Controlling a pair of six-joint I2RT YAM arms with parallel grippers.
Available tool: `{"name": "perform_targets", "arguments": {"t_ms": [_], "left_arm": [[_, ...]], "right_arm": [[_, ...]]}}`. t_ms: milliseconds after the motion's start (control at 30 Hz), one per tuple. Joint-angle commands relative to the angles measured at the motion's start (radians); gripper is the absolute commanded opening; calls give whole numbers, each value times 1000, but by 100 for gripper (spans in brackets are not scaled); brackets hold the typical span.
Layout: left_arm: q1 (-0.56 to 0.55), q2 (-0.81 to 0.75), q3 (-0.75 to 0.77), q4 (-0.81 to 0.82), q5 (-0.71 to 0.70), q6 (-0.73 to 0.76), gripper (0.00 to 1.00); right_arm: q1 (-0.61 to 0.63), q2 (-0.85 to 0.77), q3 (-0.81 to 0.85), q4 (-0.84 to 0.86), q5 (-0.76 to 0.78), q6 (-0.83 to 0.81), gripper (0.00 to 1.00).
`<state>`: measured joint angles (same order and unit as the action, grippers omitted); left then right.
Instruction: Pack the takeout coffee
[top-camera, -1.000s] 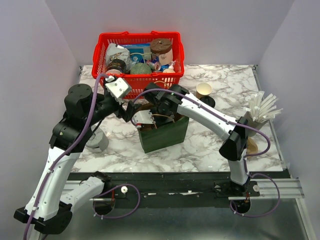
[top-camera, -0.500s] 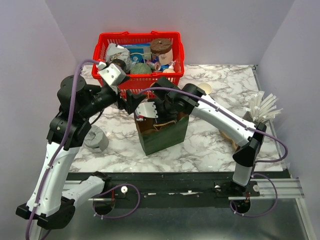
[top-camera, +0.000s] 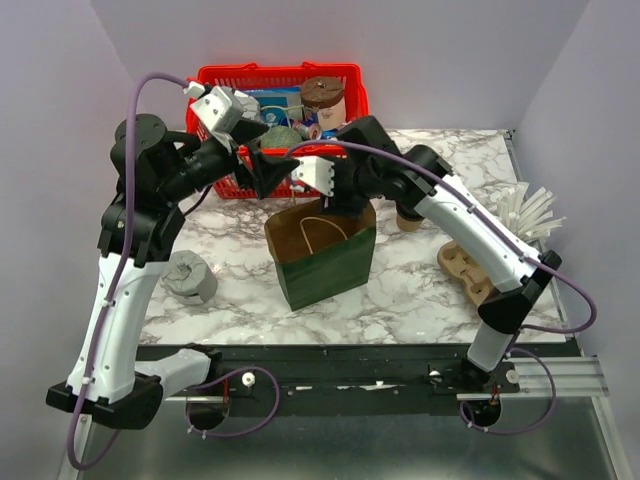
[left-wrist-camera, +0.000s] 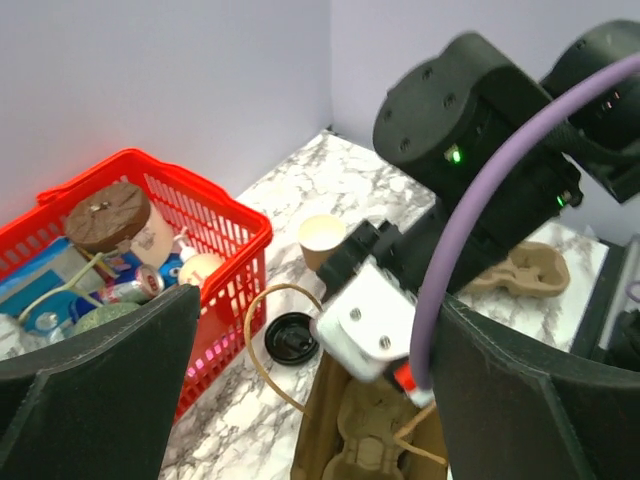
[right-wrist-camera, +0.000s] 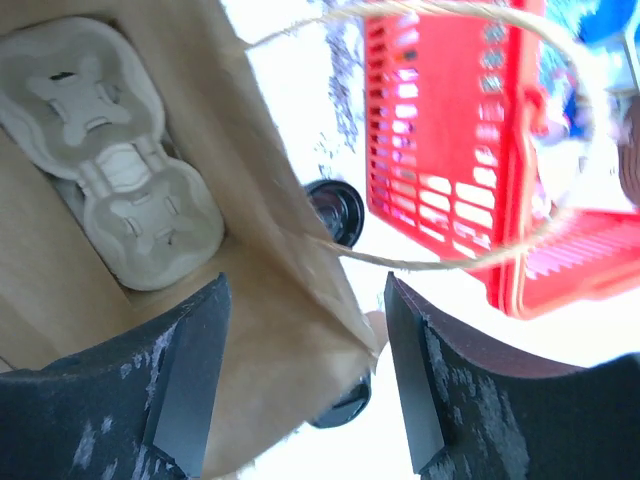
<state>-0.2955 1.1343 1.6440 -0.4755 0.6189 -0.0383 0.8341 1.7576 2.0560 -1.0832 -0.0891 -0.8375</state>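
Both pairs of jaws are spread wide with nothing between them. The left gripper (left-wrist-camera: 315, 310) and right gripper (right-wrist-camera: 305, 290) hang close together over the far side of the bag (top-camera: 330, 270), which stands open and upright about midway between the left and right edges. A carrier (right-wrist-camera: 120, 195) lies flat on the bag's floor, both wells facing up and unfilled. The cup (left-wrist-camera: 322, 238) stands upright and lidless on the marble toward the far edge, right of the middle, beyond the bag and near the basket (left-wrist-camera: 215, 203). From above, the right arm hides most of it. A black lid (left-wrist-camera: 290, 335) lies between bag and basket, near the cup but apart from it. Whether the cup holds liquid I cannot tell.

The step in hand looks to be fetching the black lid and pressing it onto the cup. The right gripper seems the better placed. It should rise clear of the bag mouth and come at the lid from the side, closing gently on its edge, since a thin lid will likely buckle under a hard squeeze. The lid should be kept level, carried past the twine handle (right-wrist-camera: 430, 265), then lowered straight onto the cup. The left gripper could steady the bag's rim, as a nudge might tip it, but the two arms are crowded here and need room. A second carrier (top-camera: 468, 268) near the right edge needs no touching
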Motion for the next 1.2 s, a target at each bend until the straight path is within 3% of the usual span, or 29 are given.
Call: {"name": "perform_targets", "arguments": {"t_ms": [0,367,533,833,1167], "left_arm": [[82,110,-18,-205,-52,98,90],[82,136,-98,-254,10,227,88],[81,182,-116,-348,64,279,88],[44,217,-174,-305,100,279,84],[4,366,-58,-440,176,425,57]], "right_arm": [[-90,-214,52,143,-204,112,70],[-285,-271,-48,175,-455,357,67],[-305,-276,-99,157,-532,379,68],[-329,-241,-138,132,-590,400,70],[-329,-207,-174,120,-538,357,71]]}}
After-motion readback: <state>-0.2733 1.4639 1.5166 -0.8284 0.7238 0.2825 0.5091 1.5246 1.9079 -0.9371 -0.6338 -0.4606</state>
